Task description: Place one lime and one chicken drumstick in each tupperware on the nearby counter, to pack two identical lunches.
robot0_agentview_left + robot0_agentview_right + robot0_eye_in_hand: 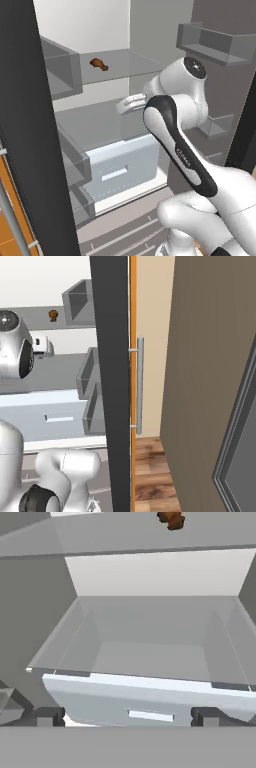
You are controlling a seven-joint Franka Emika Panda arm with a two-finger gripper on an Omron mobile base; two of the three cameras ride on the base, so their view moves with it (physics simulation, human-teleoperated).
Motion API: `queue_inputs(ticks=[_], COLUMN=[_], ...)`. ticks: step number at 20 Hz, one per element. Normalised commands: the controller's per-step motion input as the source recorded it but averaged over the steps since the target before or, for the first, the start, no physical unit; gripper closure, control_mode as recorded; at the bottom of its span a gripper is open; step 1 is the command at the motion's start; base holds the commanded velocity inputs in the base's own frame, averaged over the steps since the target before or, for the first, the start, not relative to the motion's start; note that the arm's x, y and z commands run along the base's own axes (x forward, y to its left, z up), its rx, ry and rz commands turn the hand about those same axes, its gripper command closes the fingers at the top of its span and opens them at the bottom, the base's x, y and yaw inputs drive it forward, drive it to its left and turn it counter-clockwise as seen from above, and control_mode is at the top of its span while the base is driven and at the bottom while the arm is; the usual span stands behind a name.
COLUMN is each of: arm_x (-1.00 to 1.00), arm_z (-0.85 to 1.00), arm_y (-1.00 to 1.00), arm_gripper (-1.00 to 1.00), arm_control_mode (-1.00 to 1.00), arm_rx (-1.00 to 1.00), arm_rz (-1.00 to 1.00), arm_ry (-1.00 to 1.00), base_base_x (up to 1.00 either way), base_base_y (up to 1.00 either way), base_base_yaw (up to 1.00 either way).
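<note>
Chicken drumstick is the one task item I can see from where I stand, and it lies far back on a grey shelf inside the open fridge, well above and beyond the robot's hand.

Nearest to me, the white arm rises from the floor in front of the fridge, elbow bent, and reaches in over the lower compartment. At its end the gripper hangs with its two dark fingers set wide apart, nothing between them. In the left base view the hand shows as a pale shape poking out from behind the arm's upper joint, level with the middle shelf.

Just below and ahead of the fingers sits a pale blue-grey drawer, its front panel carrying a small white handle slot. Beyond the drawer the grey back wall of the fridge climbs to the shelf that carries the drumstick, which appears as a small reddish-brown lump at the top edge of the hand view and beside a grey door bin in the right base view.

To the right, the dark fridge door edge stands open, with an orange cabinet front and its long metal handle just past it.
</note>
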Motion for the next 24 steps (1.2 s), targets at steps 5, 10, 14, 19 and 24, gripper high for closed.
queue_inputs(ticks=[5, 10, 14, 19, 24], arm_x=[0.80, 0.52, 0.44, 0.76, 0.57], arm_z=[0.97, 0.34, -0.11, -0.08, -0.06], arm_y=[0.00, 0.00, 0.05, 0.10, 0.14], arm_gripper=[-1.00, -1.00, -1.00, -1.00, -1.00], arm_control_mode=[-1.00, -1.00, -1.00, -1.00, -1.00], arm_rx=[-0.03, -0.09, -0.08, -0.02, 0.01], arm_rz=[0.00, -0.02, -0.04, -0.08, -0.04], arm_ry=[0.14, 0.01, -0.02, -0.11, -0.17], base_base_x=[0.00, 0.00, 0.00, 0.00, 0.00], base_base_y=[0.00, 0.00, 0.00, 0.00, 0.00], base_base_yaw=[0.00, 0.00, 0.00, 0.00, 0.00])
